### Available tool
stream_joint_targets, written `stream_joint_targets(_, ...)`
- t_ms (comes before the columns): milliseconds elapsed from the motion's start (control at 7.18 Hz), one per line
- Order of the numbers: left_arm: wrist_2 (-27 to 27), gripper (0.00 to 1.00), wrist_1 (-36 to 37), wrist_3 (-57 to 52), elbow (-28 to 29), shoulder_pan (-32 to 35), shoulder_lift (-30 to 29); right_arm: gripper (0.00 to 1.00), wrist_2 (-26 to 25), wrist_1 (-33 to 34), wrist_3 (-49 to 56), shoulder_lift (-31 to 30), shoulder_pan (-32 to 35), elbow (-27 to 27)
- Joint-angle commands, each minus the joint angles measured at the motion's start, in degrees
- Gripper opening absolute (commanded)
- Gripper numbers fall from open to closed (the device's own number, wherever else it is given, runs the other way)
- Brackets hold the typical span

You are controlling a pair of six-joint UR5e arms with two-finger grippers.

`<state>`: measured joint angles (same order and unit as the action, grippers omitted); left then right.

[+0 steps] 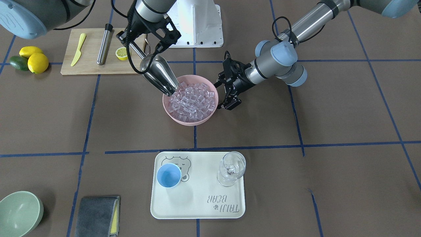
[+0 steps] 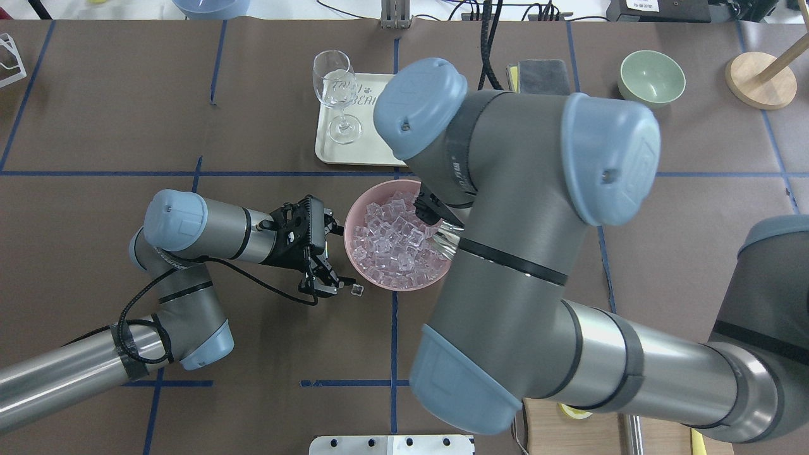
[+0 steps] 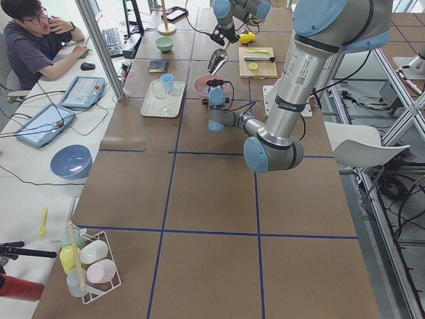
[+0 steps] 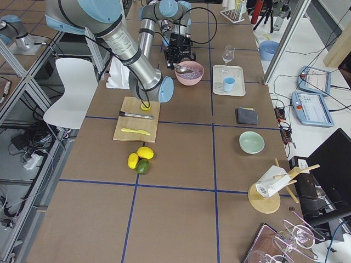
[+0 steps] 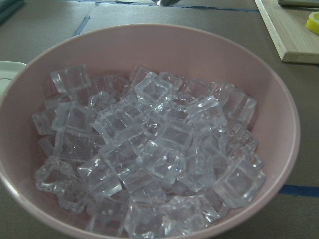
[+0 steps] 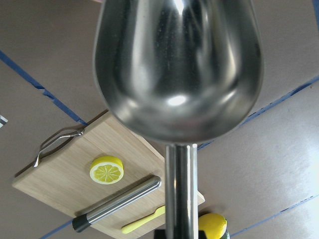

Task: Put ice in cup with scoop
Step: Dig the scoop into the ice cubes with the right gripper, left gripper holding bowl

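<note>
A pink bowl [image 1: 189,121] at the table's middle holds many clear ice cubes [image 1: 194,100], seen close in the left wrist view [image 5: 149,154]. My right gripper [image 1: 144,42] is shut on the handle of the steel scoop [image 1: 158,74]. The scoop tilts down, with its tip above the bowl's rim, and its trough [image 6: 177,69] looks empty. My left gripper [image 1: 222,93] is open beside the bowl, and one loose cube [image 2: 357,290] lies by it. The light-blue cup [image 1: 168,175] stands empty on a white tray [image 1: 197,205].
A clear wine glass [image 1: 232,168] stands on the same tray. A cutting board [image 1: 88,67] behind the bowl carries a yellow knife [image 1: 78,49], a steel cylinder [image 1: 104,44] and a lemon half [image 1: 122,53]. Lemons [image 1: 37,62], a green bowl [image 1: 18,214] and a grey cloth [image 1: 97,215] lie aside.
</note>
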<state>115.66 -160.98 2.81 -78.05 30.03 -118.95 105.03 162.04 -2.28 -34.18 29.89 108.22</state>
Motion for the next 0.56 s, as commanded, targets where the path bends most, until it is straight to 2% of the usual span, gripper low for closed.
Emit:
stream_joint_targets(0, 0.0, 1.0, -0.03, 0.0, 0.0, 0.03, 0.03, 0.0, -0.09, 1.26, 5.5, 4.54, -0.01, -7.64)
stream_joint_targets(139, 0.0, 1.0, -0.47, 0.0, 0.0, 0.03, 0.03, 0.0, -0.09, 1.26, 6.14, 5.95, -0.01, -11.33)
stream_joint_targets(418, 0.0, 1.0, -0.65, 0.0, 0.0, 0.03, 0.03, 0.0, -0.09, 1.26, 6.32, 5.88, -0.01, -12.94)
